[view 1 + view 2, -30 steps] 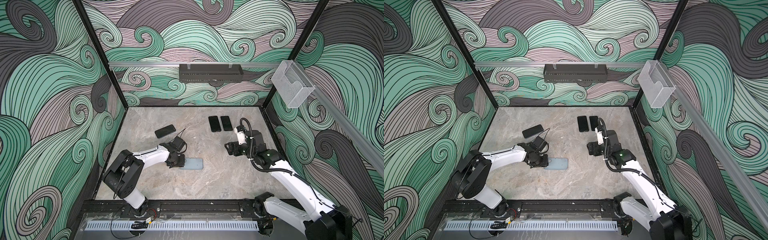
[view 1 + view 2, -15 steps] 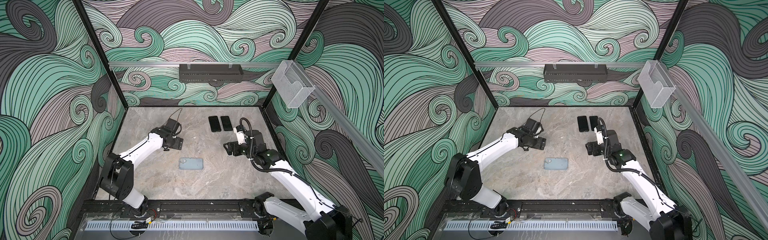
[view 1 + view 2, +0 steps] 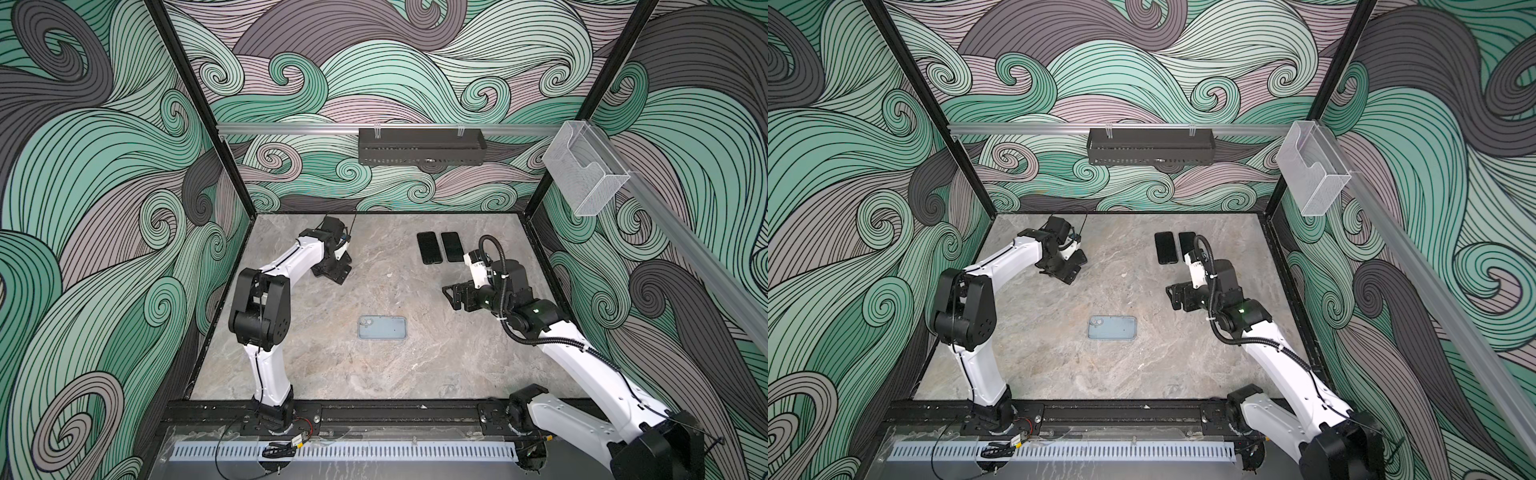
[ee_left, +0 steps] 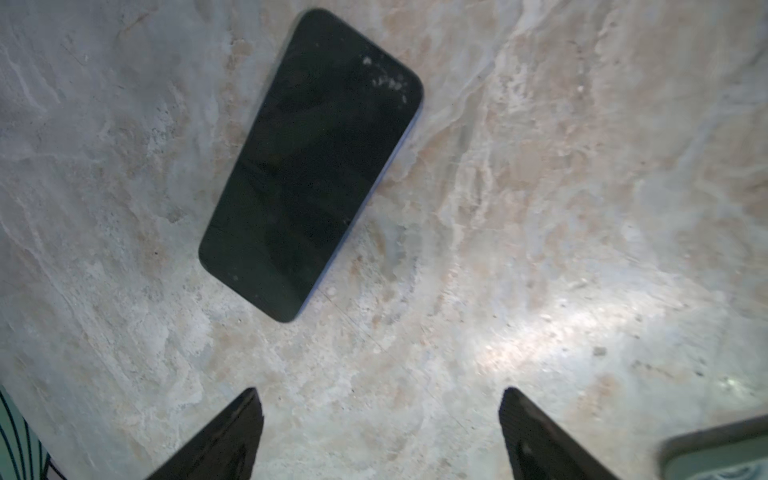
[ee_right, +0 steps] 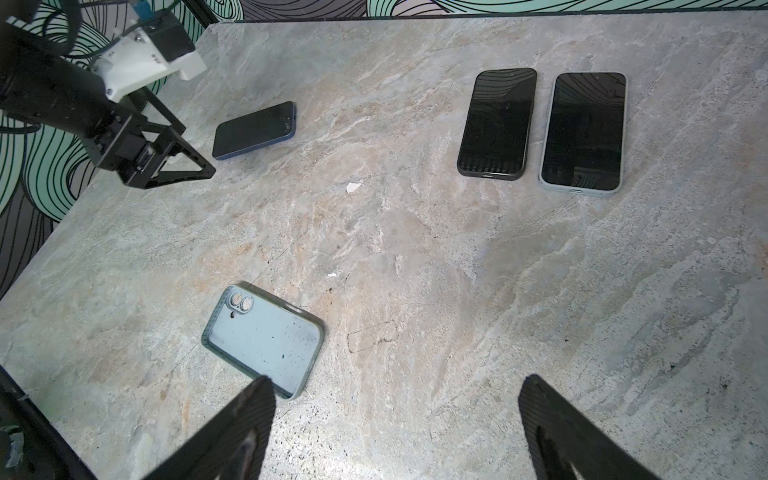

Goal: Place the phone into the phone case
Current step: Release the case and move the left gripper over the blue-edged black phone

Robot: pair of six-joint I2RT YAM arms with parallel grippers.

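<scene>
Two claws agape, phone (image 5: 254, 129) and case (image 3: 382, 327) apart on counter (image 3: 374, 374)

Both claws stand empty. The left claw (image 3: 334, 272), seen in both top views at the back left of the counter, has its fingers spread wide and grips nothing. Its wrist view shows the two dark fingertips (image 4: 249, 403) well apart over bare stone, with the phone lying screen-up ahead of them, not between them. From the right wrist view the claw's nearer fingertip sits just beside a corner of the phone, and whether they touch cannot be told. In the top views the claw hides most of the phone.

The left arm (image 3: 291, 262) rises from the front rail to a high elbow, then stretches back and in toward the middle, its wrist bent down toward the counter.

The right claw (image 3: 451, 297) is likewise spread wide and holds nothing. It hangs above the right side of the counter and points toward the middle. The right arm (image 3: 582, 361) climbs from its base at the front right corner and folds forward at the elbow, a black cable looping over the wrist.

The pale blue-grey case lies flat near the middle of the counter, well apart from the phone and from both claws, its camera opening turned toward the left arm's side. Two more phones (image 3: 440, 247) lie side by side, screens up, near the back, just beyond the right claw.
</scene>
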